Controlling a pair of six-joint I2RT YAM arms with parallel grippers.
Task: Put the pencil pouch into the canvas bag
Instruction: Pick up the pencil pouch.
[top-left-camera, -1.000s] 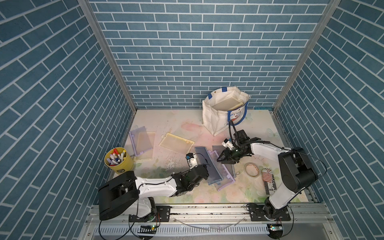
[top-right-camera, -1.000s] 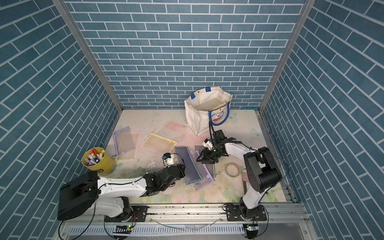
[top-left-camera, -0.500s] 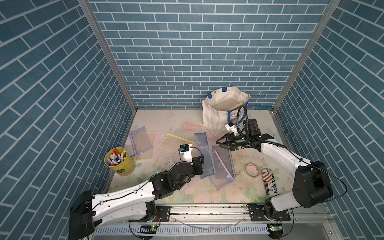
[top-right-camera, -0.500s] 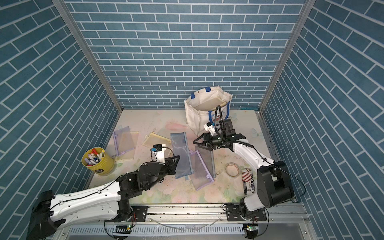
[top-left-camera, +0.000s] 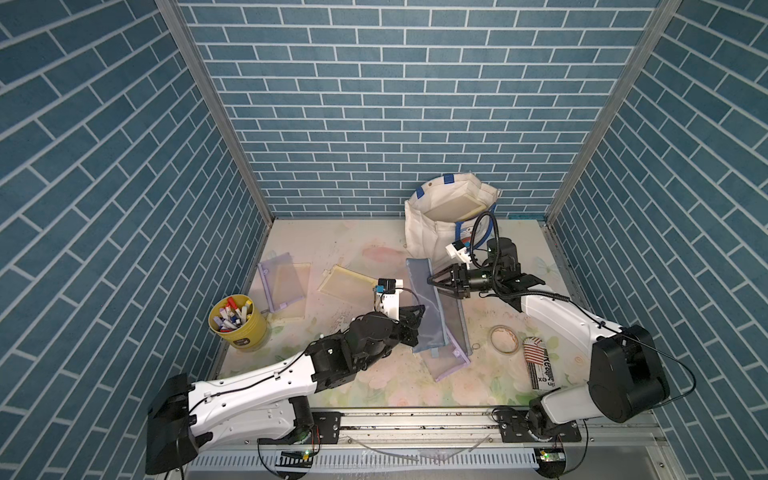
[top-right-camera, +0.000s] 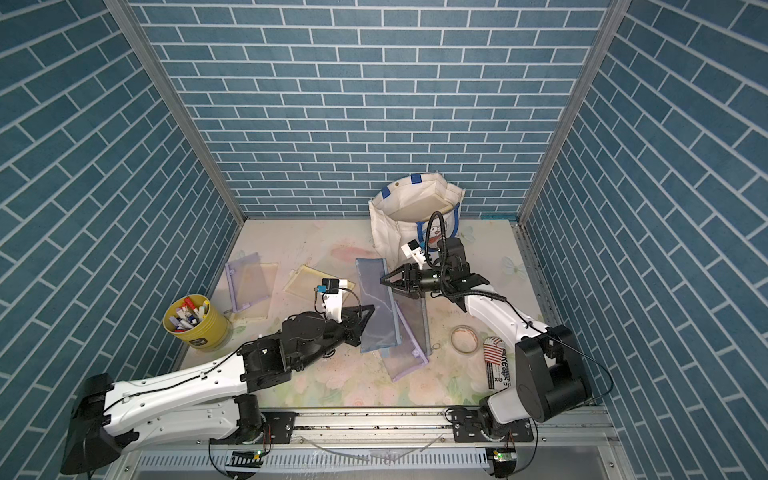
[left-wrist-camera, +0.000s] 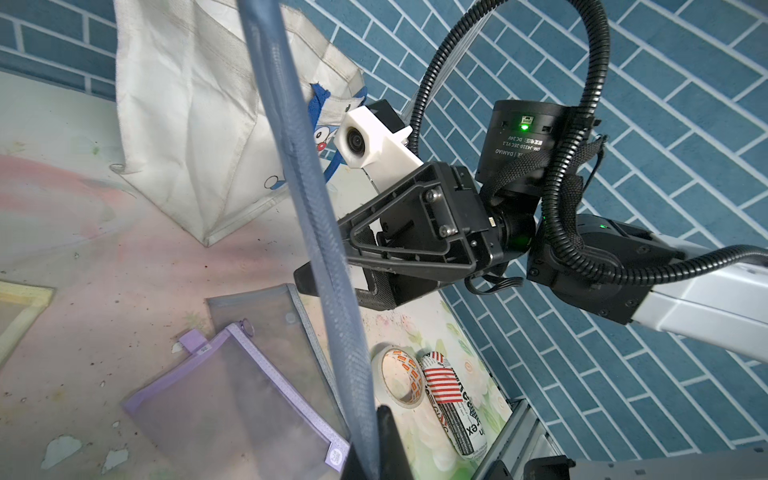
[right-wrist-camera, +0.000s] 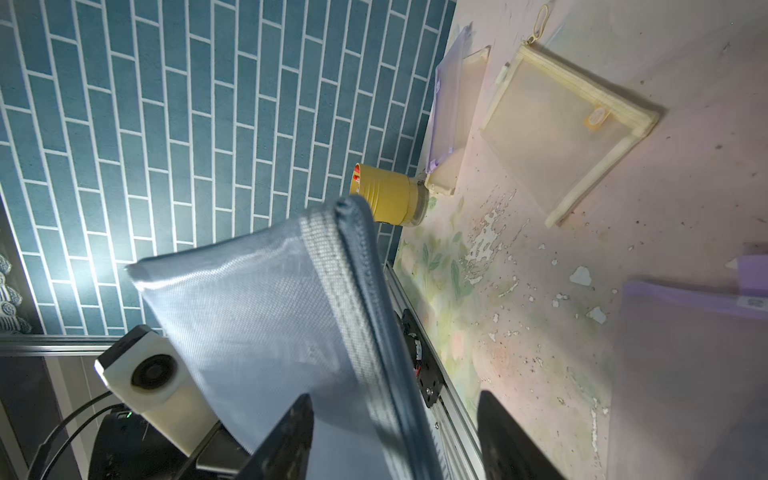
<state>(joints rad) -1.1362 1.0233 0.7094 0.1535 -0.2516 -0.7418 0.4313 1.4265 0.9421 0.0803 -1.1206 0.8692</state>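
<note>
Pencil pouch sits pinched in left jaws, between parted right jaws.

enclosure: three walls of blue brick-pattern panel, white joints. aluminium posts at rear corners. floor pale floral print, flaked. metal rail along front.

pastel floral tabletop: cream-white canvas bag upright at the back, yellow cup of markers at the left edge, lilac mesh pouch and pale yellow mesh pouch flat nearby, white tape roll beside a striped tube at right.
</note>
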